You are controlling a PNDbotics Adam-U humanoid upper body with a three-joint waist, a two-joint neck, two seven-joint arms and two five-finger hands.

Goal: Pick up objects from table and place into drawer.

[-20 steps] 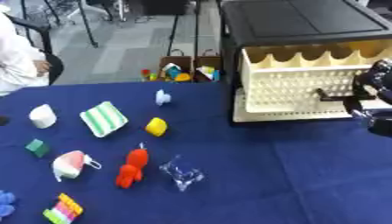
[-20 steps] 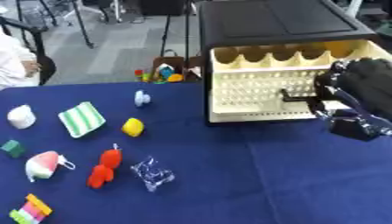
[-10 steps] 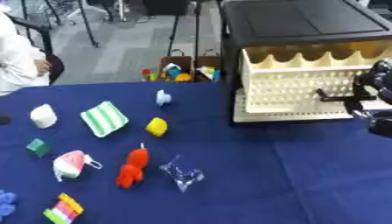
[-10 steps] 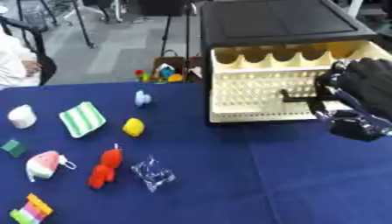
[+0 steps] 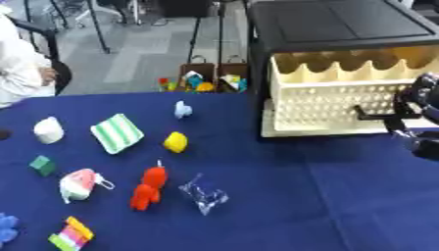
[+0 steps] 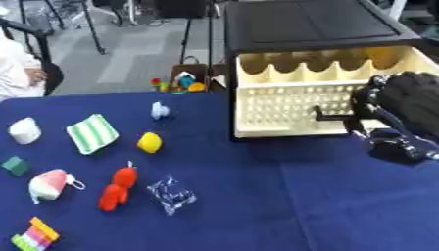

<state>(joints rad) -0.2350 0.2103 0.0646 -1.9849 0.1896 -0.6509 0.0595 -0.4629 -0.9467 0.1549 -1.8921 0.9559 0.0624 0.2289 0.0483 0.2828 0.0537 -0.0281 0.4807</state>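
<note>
Before me is a table [image 5: 326, 206] under a dark blue cloth. On it sits a black cabinet [image 5: 343, 29] with its cream drawer [image 5: 343, 98] pulled out. To my left lie a white lump [image 5: 48, 130], striped pouch [image 5: 116, 133], yellow toy [image 5: 176, 142], red figure [image 5: 148, 188], clear packet [image 5: 203, 194], green block [image 5: 41, 164] and pale blue toy [image 5: 182, 109].

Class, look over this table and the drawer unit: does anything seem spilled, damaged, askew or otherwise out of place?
Nothing stands out. The cream drawer is pulled partly out of the black cabinet, with the right robot hand at its handle. The small objects, such as the red toy and striped cloth, lie scattered but intact on the blue table.
</note>
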